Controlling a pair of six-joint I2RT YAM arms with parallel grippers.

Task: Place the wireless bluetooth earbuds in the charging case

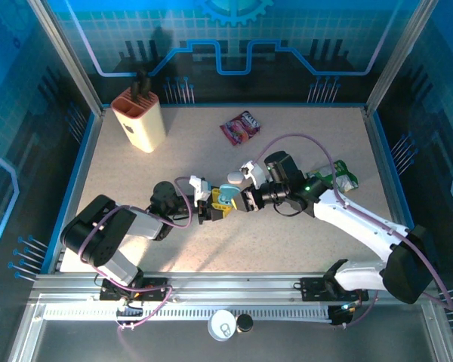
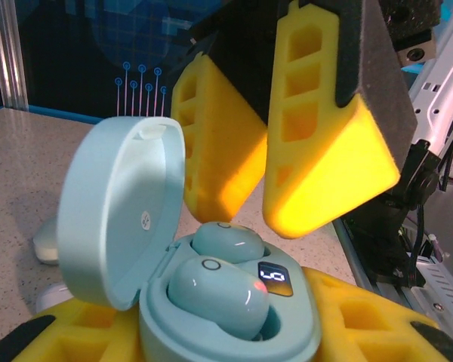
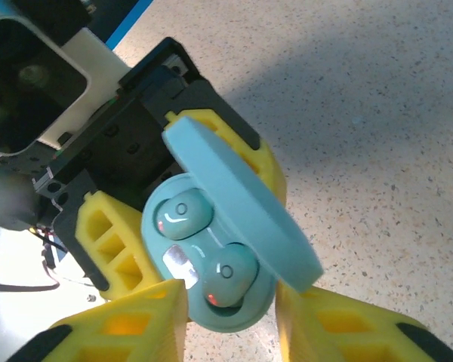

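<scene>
The pale teal charging case point(image 1: 226, 197) sits with its lid point(image 2: 121, 211) swung open between the yellow fingers point(image 2: 377, 324) of my left gripper point(image 2: 226, 343), which is shut on it. Two teal wireless bluetooth earbuds point(image 2: 219, 294) point(image 2: 230, 243) lie in the case's wells, each with a small red light. In the right wrist view they appear as earbuds point(image 3: 183, 213) point(image 3: 230, 275) beside a lit display. My right gripper point(image 2: 253, 219) hangs just above the case, jaws apart and nothing between them. Its yellow fingers point(image 3: 121, 332) flank the case's lower edge point(image 3: 234, 320).
A beige holder point(image 1: 140, 117) stands at the back left. A red snack packet point(image 1: 241, 127) lies at the back centre and a green packet point(image 1: 346, 177) to the right. Small white pieces point(image 1: 249, 167) lie just behind the grippers. A white round thing point(image 1: 223, 326) rests on the front rail.
</scene>
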